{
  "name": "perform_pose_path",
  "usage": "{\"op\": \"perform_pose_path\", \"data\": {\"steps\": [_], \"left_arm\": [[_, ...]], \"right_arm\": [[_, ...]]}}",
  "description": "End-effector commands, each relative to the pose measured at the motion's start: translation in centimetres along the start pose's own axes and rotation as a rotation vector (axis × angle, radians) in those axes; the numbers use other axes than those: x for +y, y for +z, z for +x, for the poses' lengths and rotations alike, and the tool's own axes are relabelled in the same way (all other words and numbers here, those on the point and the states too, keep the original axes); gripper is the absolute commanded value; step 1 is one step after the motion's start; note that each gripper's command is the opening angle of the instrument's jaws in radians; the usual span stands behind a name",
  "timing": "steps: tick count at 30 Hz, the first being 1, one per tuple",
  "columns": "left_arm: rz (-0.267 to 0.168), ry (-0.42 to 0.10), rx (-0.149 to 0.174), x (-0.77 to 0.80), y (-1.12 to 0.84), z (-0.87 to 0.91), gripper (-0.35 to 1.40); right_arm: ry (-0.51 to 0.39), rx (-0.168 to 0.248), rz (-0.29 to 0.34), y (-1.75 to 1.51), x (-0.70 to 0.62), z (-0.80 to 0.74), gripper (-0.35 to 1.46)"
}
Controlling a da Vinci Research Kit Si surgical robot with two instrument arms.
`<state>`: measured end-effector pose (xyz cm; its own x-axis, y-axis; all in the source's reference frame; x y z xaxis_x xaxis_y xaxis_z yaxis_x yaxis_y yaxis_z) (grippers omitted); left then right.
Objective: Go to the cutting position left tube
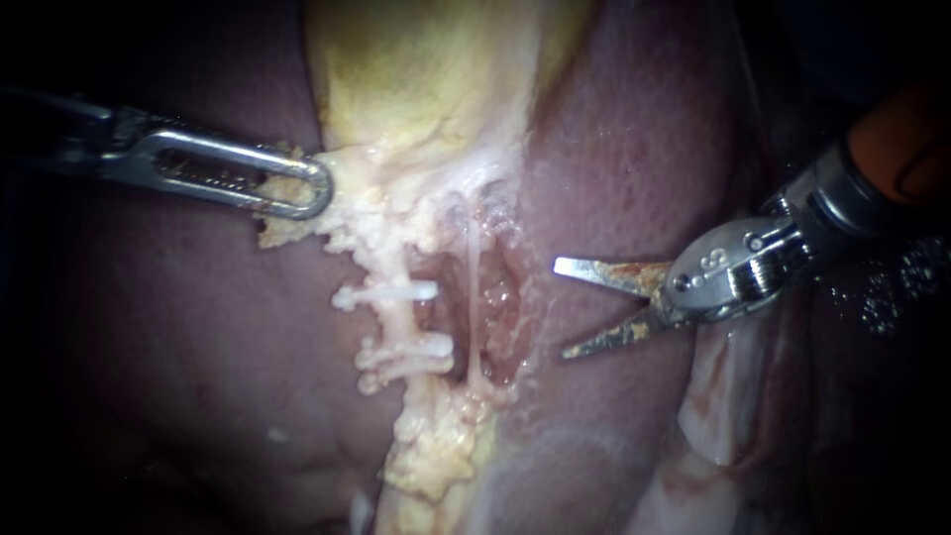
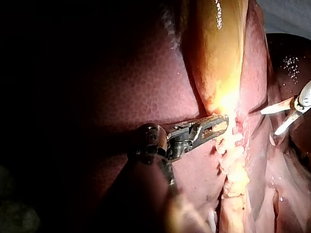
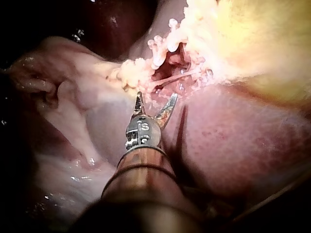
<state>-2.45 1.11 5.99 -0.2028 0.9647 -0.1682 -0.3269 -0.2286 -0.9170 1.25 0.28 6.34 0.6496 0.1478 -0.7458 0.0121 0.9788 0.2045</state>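
Mottled maroon liver backdrop | left instrument: slotted steel jaws clamped on pale yellow fatty tissue | right instrument: stained blades apart, near thin whitish tube

Yellowish gallbladder on dark red liver; three white clips, one above two close together, amid pale fatty tissue.

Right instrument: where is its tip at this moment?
In the endoscope view the right instrument comes in from the right, its open blades over the liver just right of the thin bare tube, short of the clipped tube.
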Motion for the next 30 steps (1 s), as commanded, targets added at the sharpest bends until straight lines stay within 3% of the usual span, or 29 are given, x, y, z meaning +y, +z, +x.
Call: {"op": "perform_pose_path", "data": {"steps": [1, 11, 21, 30], "left_arm": [[0.0, -0.007, 0.0, 0.02, -0.01, 0.0, -0.35], [0.003, -0.014, 0.003, 0.02, 0.0, -0.01, -0.35], [0.005, -0.02, 0.005, 0.01, 0.01, -0.02, -0.35], [0.006, -0.02, 0.006, 0.0, 0.02, -0.03, -0.35]], "right_arm": [[0.001, 0.0, 0.0, 0.0, 0.0, 0.01, 1.41], [0.023, 0.02, 0.028, 0.12, -0.05, 0.09, 1.41], [0.067, 0.059, 0.089, 0.46, -0.17, 0.11, 1.41], [0.126, 0.102, 0.144, 0.79, -0.15, 0.03, 1.39]]}}
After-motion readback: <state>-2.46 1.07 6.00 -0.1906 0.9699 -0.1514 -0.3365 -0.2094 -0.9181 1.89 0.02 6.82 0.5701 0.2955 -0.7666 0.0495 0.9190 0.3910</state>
